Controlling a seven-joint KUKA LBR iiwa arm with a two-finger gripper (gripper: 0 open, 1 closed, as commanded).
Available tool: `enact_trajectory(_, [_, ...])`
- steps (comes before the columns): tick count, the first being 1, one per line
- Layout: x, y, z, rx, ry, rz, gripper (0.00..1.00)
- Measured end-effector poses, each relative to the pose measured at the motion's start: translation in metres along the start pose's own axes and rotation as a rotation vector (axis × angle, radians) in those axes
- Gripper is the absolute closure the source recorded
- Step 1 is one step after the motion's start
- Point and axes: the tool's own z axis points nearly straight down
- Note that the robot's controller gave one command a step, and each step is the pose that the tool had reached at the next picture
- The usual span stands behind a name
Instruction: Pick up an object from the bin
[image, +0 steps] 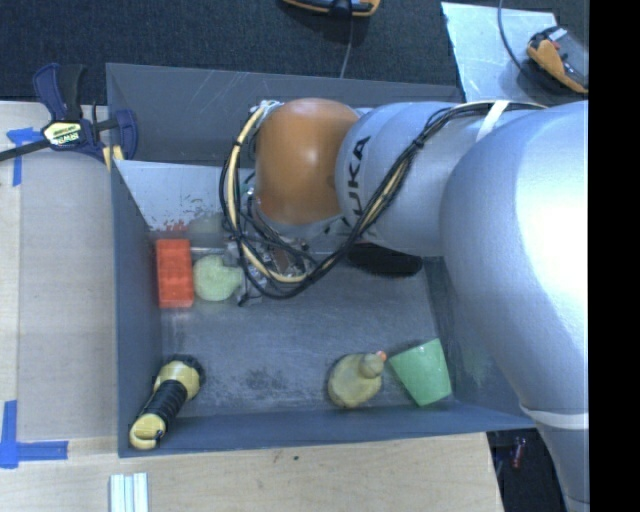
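Note:
My gripper (266, 262) is low in the bin's back left part, mostly hidden under the arm's wrist. A pale green round thing (212, 279) lies right beside it on the left, touching or nearly touching it. An orange-red block (173, 272) lies further left, along the bin's left wall and next to the green thing.
A black-and-yellow handle (163, 403) lies in the front left corner. A yellowish pear-shaped thing (355, 380) and a green cup (422, 372) on its side lie by the front wall. A dark flat thing (388, 263) shows under the arm, which covers the bin's right side.

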Motion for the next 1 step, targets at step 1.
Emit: enact_trajectory(1, [0.0010, -0.0001, -0.0203, 0.000, 0.005, 0.000, 1.00])
